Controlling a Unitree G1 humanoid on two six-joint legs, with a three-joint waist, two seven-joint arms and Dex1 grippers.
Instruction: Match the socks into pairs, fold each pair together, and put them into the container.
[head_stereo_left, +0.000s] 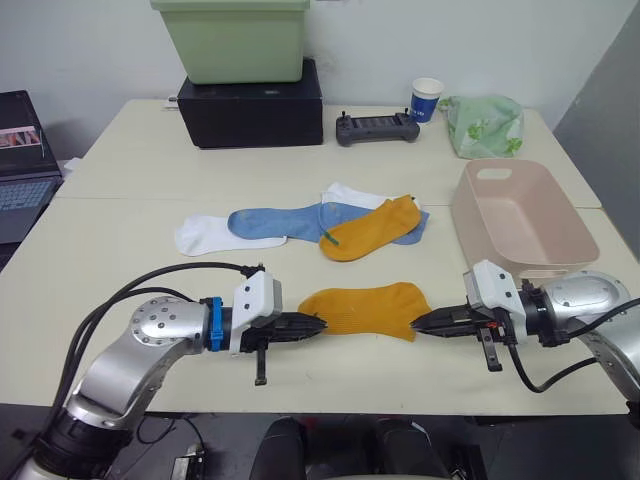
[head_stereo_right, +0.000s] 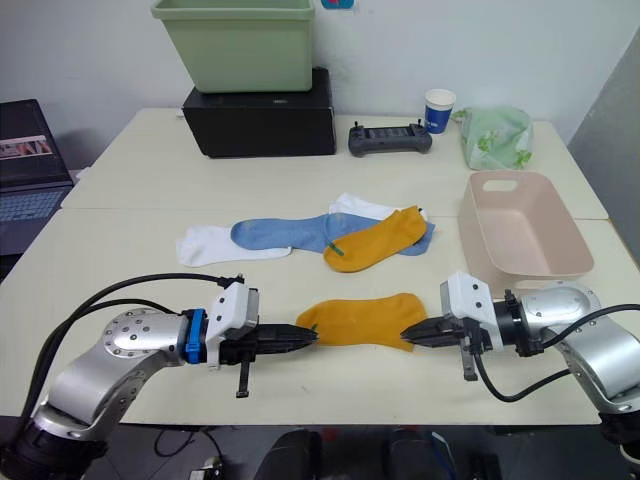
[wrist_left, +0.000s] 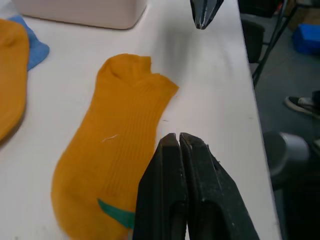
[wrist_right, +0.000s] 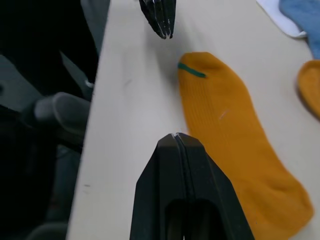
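A mustard-orange sock (head_stereo_left: 362, 308) lies flat near the table's front edge. My left gripper (head_stereo_left: 322, 323) is shut with its tip at the sock's left end; my right gripper (head_stereo_left: 414, 323) is shut with its tip at the sock's right end. Neither holds anything. Further back lies a heap of socks: a second mustard-orange sock (head_stereo_left: 372, 229), a light blue sock (head_stereo_left: 272, 222) and a white sock (head_stereo_left: 205, 234), with more white and blue showing under the orange one. The pale pink container (head_stereo_left: 520, 215) stands at the right, with nothing in it.
At the back stand a light green bin (head_stereo_left: 233, 38) on a black box (head_stereo_left: 252, 110), a black controller (head_stereo_left: 377, 128), a paper cup (head_stereo_left: 426, 99) and a pale green leaf-print cloth (head_stereo_left: 484, 125). A laptop (head_stereo_left: 20, 160) sits off the table's left.
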